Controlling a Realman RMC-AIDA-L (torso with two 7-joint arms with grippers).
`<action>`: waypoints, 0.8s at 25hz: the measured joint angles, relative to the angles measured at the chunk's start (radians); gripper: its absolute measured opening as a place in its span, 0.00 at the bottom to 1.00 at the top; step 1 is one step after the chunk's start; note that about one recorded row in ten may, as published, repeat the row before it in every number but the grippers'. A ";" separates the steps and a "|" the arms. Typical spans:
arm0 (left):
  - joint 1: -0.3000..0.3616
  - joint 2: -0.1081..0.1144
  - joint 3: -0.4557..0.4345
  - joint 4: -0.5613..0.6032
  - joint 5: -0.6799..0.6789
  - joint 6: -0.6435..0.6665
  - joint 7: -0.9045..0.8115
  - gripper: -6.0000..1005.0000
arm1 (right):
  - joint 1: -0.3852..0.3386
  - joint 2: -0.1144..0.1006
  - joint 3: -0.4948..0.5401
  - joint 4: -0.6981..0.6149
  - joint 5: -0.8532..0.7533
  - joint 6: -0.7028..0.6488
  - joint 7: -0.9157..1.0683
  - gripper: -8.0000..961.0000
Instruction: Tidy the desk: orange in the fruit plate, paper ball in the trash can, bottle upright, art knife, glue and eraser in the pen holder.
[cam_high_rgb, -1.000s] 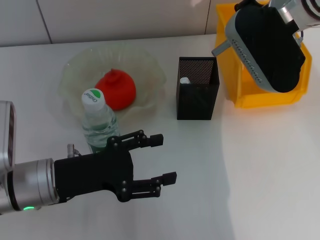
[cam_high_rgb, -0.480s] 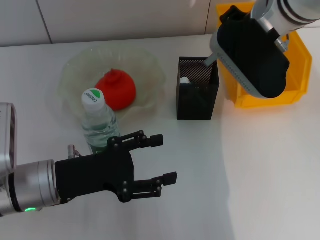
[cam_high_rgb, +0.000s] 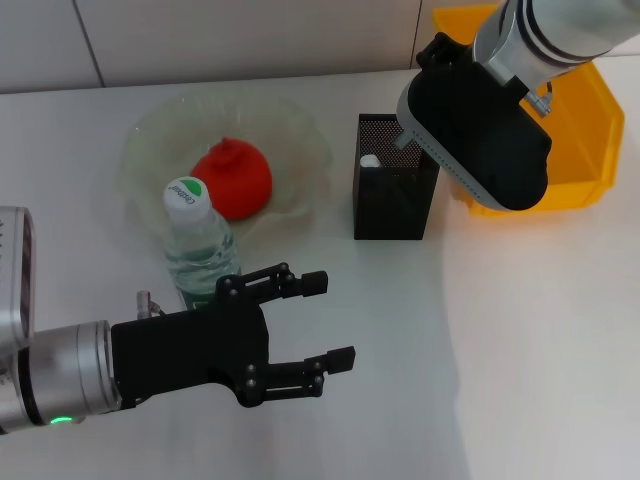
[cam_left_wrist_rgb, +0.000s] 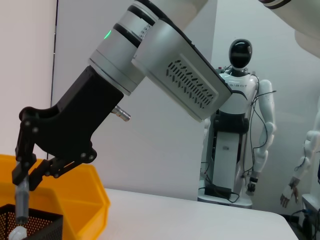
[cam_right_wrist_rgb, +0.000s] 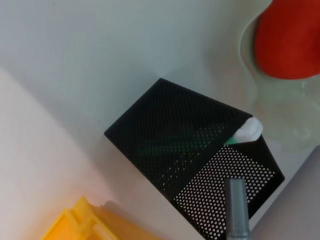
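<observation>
Right gripper (cam_left_wrist_rgb: 22, 172) now over pen holder (cam_high_rgb: 394, 190), bottle (cam_high_rgb: 198, 240) cap logo unreadable

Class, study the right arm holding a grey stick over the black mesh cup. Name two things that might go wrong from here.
1. The right end effector holds the grey stick over the pen holder, seemingly near one wall; released off-centre, it may strike the rim and fall outside.
2. A white-capped item already leans inside; the stick might jam against it.
</observation>
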 joint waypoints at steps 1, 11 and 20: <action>0.000 0.000 0.000 0.000 0.000 0.000 0.000 0.80 | 0.002 0.000 -0.004 0.004 0.000 0.000 0.000 0.14; 0.000 0.000 -0.001 0.000 0.000 0.000 0.000 0.80 | 0.047 -0.009 -0.021 0.041 -0.001 -0.006 -0.017 0.14; 0.000 0.000 -0.001 -0.001 0.000 -0.001 0.000 0.80 | 0.050 -0.024 -0.015 0.041 -0.001 -0.013 -0.122 0.14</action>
